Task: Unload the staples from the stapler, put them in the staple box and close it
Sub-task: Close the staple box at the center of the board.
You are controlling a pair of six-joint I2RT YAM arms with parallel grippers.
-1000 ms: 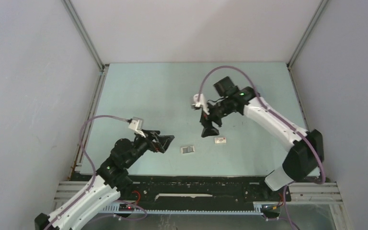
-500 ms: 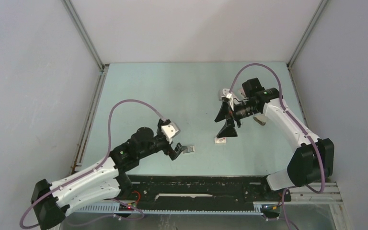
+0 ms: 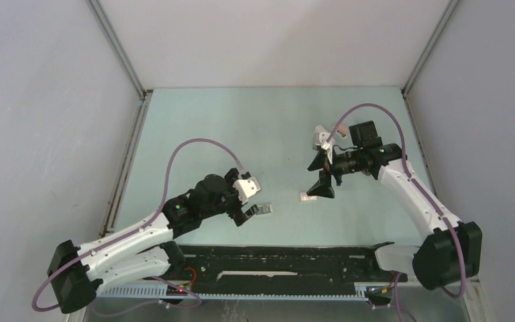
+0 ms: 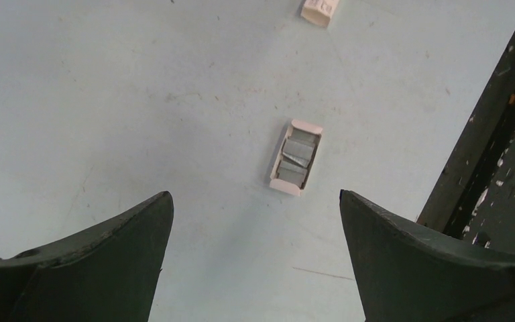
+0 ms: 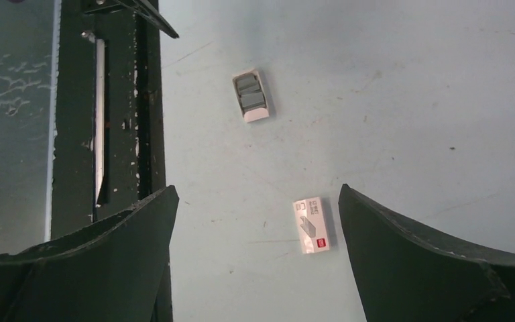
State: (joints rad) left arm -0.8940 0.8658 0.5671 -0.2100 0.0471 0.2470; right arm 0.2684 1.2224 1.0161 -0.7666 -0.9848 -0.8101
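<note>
Compared with half a second ago, the left gripper point(image 3: 249, 215) has turned a little at the wrist and stays low, just beside the open white tray point(image 3: 263, 210). The right gripper point(image 3: 320, 176) has moved at the same height, nearer to the small white box point(image 3: 306, 197), and its arm has swung further to the right. The tray and the box lie on the pale green table point(image 3: 208, 134) in the same places as before.

The staples point(image 4: 297, 155) are short grey strips lying inside the tray. The tray rests on the table ahead of the left fingers, and neither finger touches it. Both grippers are spread wide and have hold of nothing.

In the top view the staples are too small to make out, and the left fingers overlap the edge of the tray, so contact cannot be judged there. The left wrist view shows a clear gap. The upper edge of that view cuts off the box. The right wrist view shows the box whole, with dark marks and a red spot, apart from the tray. A small beige thing seen earlier beside the right forearm is now covered by that arm. How many strips are in the tray I cannot tell
</note>
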